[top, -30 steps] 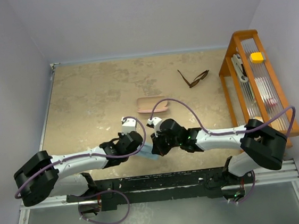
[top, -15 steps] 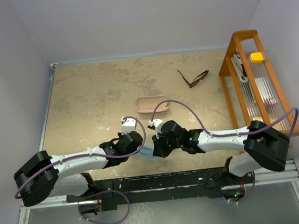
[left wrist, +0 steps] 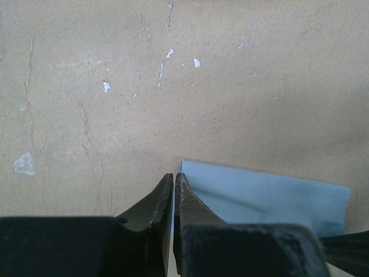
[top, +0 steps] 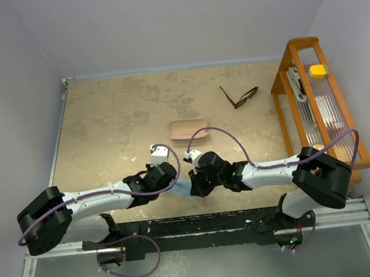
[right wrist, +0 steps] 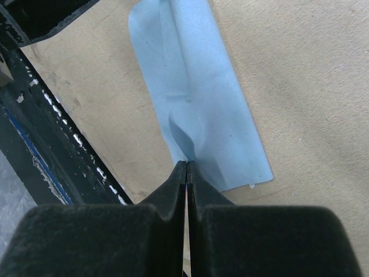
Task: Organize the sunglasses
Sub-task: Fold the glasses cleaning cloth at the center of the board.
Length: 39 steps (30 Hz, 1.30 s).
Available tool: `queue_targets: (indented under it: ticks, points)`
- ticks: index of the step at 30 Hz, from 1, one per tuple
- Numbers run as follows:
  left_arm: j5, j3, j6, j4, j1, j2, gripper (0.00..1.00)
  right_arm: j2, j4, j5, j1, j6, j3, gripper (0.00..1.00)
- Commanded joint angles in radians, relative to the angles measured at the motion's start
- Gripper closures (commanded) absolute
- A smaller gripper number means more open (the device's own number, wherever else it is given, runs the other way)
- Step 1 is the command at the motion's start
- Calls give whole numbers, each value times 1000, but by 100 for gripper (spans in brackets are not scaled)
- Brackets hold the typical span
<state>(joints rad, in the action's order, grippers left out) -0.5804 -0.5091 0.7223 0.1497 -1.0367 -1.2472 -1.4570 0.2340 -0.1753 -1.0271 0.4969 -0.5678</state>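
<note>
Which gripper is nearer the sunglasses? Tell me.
Right. The right gripper is shut and empty just over the blue cloth, near-side and left of the sunglasses; the left gripper sits at its other end, farther left.

Right gripper (right wrist: pixel 186 170): jaws closed, tips just over the near edge of the light blue cloth (right wrist: pixel 196 98), their shadow falling on it. The cloth lies as a long strip on the tan table (right wrist: pixel 300 86), creased lengthwise. A black rail (right wrist: pixel 40 150) runs at left.

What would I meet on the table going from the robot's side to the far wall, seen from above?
blue cloth → pink case → sunglasses. The wooden rack on the right runs alongside them all, so it is left out.
</note>
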Motion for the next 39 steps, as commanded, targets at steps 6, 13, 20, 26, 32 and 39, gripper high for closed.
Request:
queue_targets:
  ticks: [6, 13, 20, 26, 32, 39]
  points:
    - [-14, -8, 8, -27, -6, 14, 100, -23, 51, -1, -5, 9, -9, 100]
    - [-8, -6, 7, -31, -6, 11, 100, -31, 48, 8, -5, 1, -6, 100]
    - [-9, -3, 9, -29, -6, 13, 100, -37, 55, 4, -6, -1, 3, 100]
    - [-9, 0, 11, -29, -6, 14, 100, -11, 50, -1, -11, 5, 5, 84]
    - [-7, 1, 10, -32, -6, 14, 100, 17, 33, 0, -19, 12, 3, 80]
    - [-7, 2, 11, -31, -6, 14, 100, 45, 16, 8, -31, 17, -2, 75]
